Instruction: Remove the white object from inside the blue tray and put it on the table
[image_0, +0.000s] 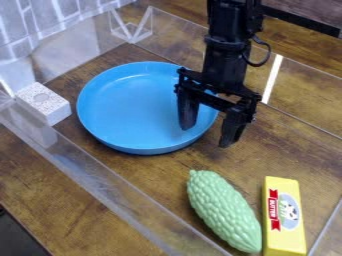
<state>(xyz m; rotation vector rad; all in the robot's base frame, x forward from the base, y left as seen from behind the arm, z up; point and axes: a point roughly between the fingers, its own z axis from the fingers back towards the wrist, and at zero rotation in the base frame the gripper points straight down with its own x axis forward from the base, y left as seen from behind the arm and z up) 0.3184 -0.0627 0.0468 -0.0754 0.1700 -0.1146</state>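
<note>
Your fingers hang spread wide and hold nothing; the gripper points down over the right rim of the blue tray, one finger inside the rim, the other just outside it above the table. Nearest you, right of and in front of the tray, lie a bumpy green gourd and, beside it, a yellow packet; the tray itself is a wide, shallow, bright-blue round dish, its floor bare. The white object, a pale speckled block, sits on the table just left of the tray, outside it; a thin white strip stands right of the tray, behind the gripper.
</note>
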